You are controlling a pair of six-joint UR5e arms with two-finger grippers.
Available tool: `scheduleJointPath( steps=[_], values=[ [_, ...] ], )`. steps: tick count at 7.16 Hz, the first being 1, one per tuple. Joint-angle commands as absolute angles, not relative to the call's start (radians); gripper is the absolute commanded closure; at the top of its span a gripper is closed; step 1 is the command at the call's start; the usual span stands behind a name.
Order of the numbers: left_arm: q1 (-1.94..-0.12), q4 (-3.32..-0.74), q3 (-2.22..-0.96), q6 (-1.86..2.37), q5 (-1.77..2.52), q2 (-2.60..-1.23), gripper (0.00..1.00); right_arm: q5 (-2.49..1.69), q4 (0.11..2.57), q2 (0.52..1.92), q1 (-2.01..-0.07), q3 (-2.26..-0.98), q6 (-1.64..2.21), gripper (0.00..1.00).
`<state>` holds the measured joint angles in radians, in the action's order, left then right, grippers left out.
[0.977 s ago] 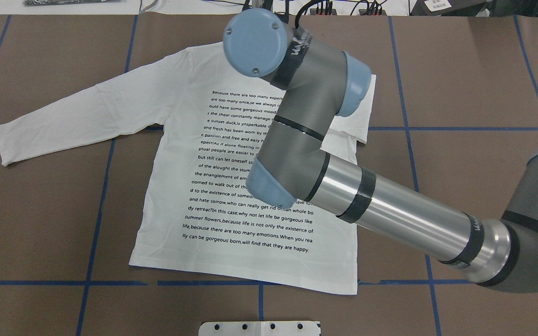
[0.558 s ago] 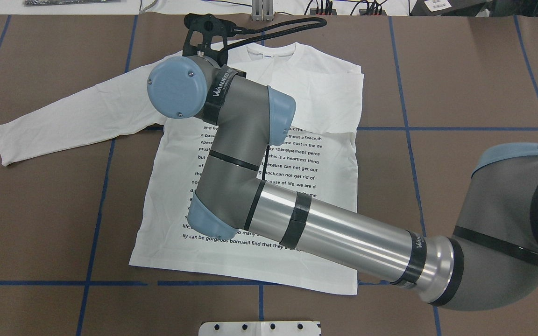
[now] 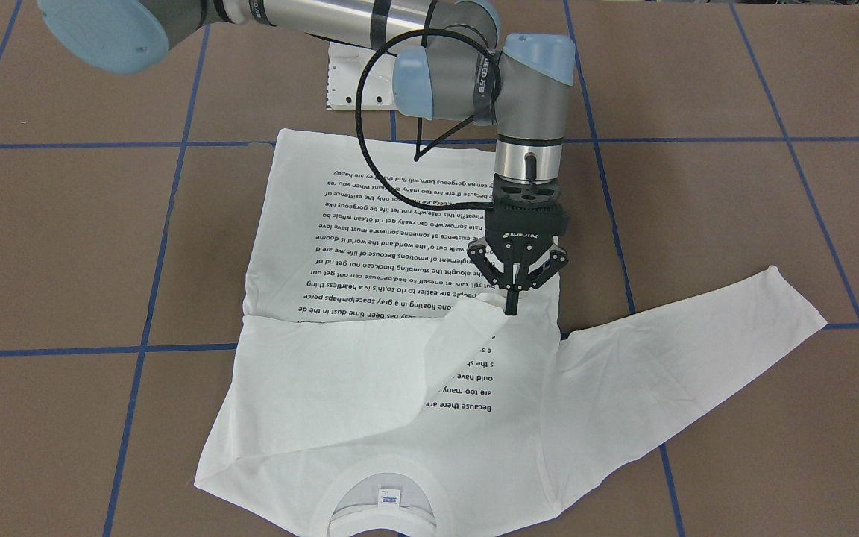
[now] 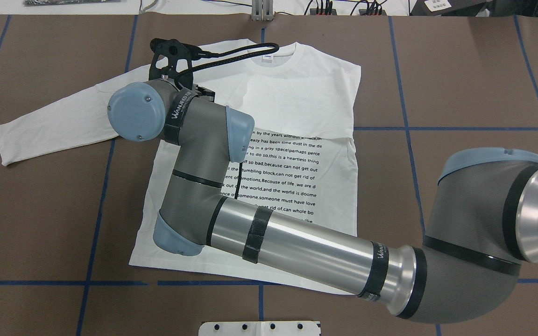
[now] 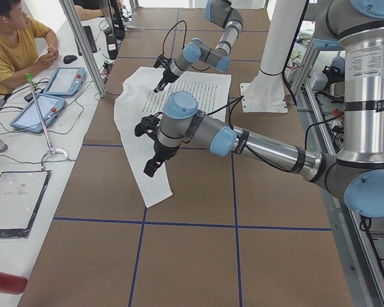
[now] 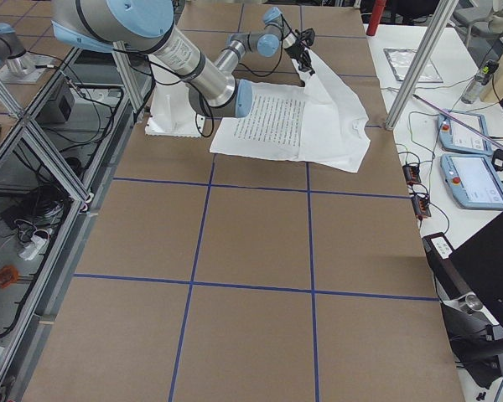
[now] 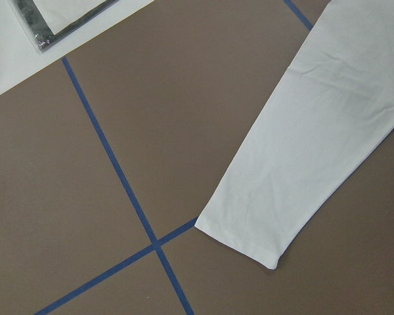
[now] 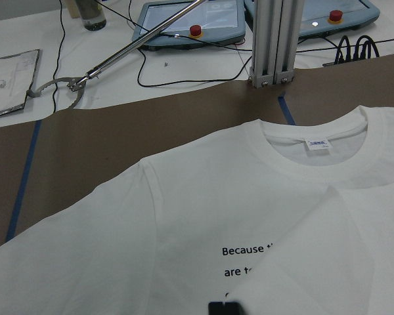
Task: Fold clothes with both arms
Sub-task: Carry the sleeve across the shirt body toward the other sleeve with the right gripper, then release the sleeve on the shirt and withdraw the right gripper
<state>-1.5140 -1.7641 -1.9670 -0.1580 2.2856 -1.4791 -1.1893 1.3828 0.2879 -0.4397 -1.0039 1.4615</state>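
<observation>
2 changes stand out over the last second. The right arm [image 4: 297, 247] has swung from the far side of the collar [image 3: 388, 477] across to the side nearer the left sleeve [image 4: 54, 126]. It has drawn the right sleeve [image 3: 370, 365] over the chest with it. That sleeve now lies as a band just hemward of the collar and hides the top lines of the print [image 4: 287, 172].

The right tool [image 3: 511, 304] is pinched narrow on the sleeve's end, and the cloth rises to it a little way hemward of the collar. I would say the first sleeve fold is nearly laid but not yet let go.

The T-shirt [image 4: 297, 93] lies flat on the counter [image 4: 460, 93], print side up. The left sleeve stretches well out from the collar, unfolded. The left arm [image 5: 262, 146] holds the left tool [image 5: 150, 167] above that sleeve's cuff, far from the collar. It is wide open.

By my count there are 1 shirt, 2 sleeves (1 folded in, 1 out), 1 collar, 2 arms and 2 tools.
</observation>
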Motion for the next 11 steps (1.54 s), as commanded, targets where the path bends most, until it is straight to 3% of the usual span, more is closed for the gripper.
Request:
scheduleJointPath(
  steps=[1, 3, 5, 7, 9, 11],
  values=[
    [-1.514, -1.764, -1.968, -0.158, 2.286, -1.479, 0.0, -1.189, 1.381, 0.215, -0.427, -0.912, 1.511, 1.0],
    [-1.514, -1.764, -1.968, -0.158, 2.286, -1.479, 0.0, -1.196, 1.381, 0.201, -0.419, -0.91, 1.511, 0.0],
    [-1.513, -1.766, -1.97, -0.16, 2.286, -1.491, 0.0, -1.242, 1.39, 0.193, -0.431, -0.913, 1.502, 0.0],
    [-1.509, -1.949, -1.901, -0.114, 2.287, -1.541, 0.0, -1.415, 1.457, 0.225, -0.545, -0.937, 1.477, 0.0],
    [-1.499, -2.145, -1.83, 0.062, 2.287, -1.566, 0.0, -1.613, 1.486, 0.384, -0.682, -1.114, 1.323, 0.0],
    [-1.355, -2.232, -1.786, 0.141, 2.28, -1.549, 0.0, -1.8, 1.523, 0.573, -0.808, -1.32, 1.159, 0.0]
  ],
)
